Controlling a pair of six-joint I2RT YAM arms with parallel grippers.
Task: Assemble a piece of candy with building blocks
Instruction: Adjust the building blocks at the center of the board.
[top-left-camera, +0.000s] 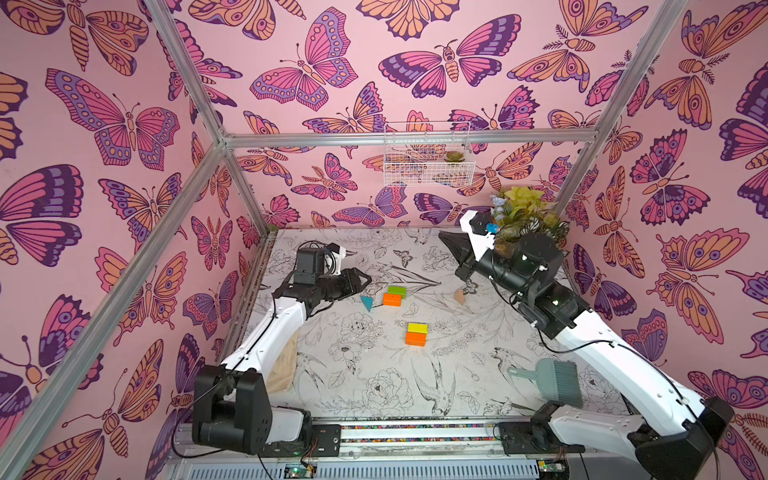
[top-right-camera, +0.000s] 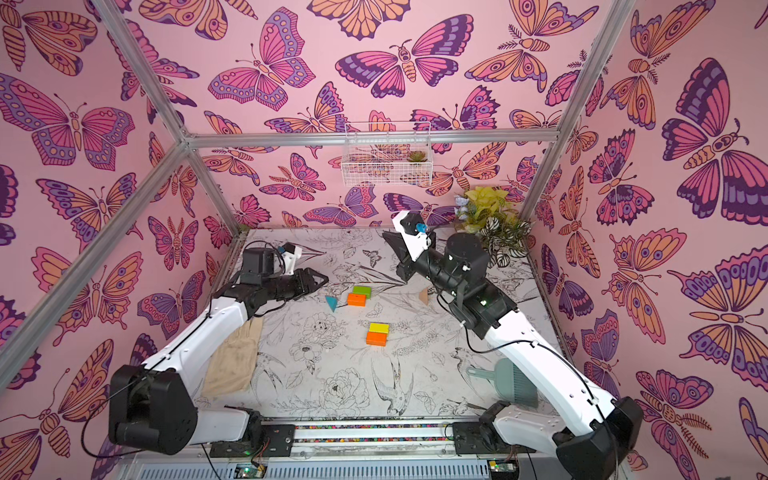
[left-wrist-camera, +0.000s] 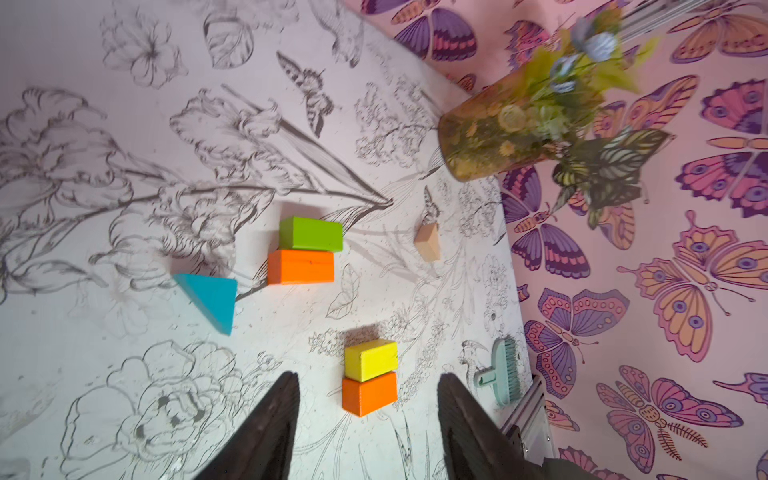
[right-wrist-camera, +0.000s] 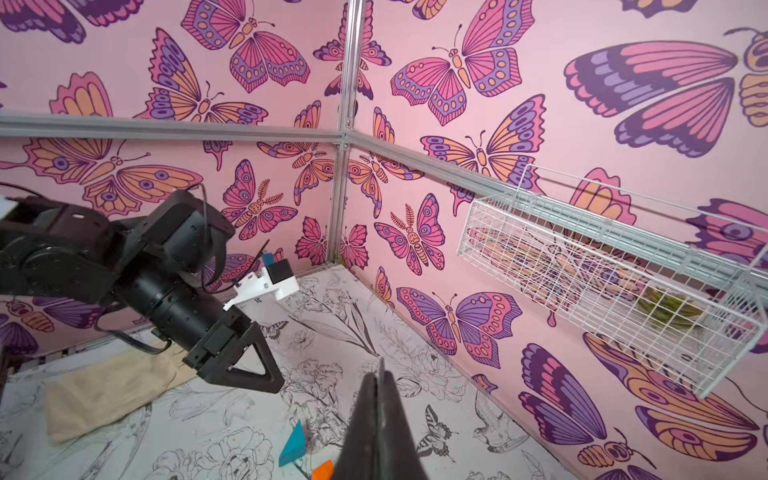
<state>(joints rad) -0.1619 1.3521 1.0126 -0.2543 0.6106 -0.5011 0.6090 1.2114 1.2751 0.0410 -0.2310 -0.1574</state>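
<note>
Coloured wooden building blocks (top-left-camera: 416, 333) lie scattered mid-counter (top-left-camera: 374, 386), away from its edges, free room around. The white wire wall basket (top-left-camera: 415, 174) holds a green succulent (top-left-camera: 454, 156); left jaws spread, right jaws pressed together

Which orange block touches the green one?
The far orange block, beside the teal wedge, abuts the green block; the near orange block abuts the yellow block.

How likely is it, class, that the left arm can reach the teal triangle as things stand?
Probably yes. The left gripper hangs open close by the teal triangle, and nothing appears to lie between them.
</note>
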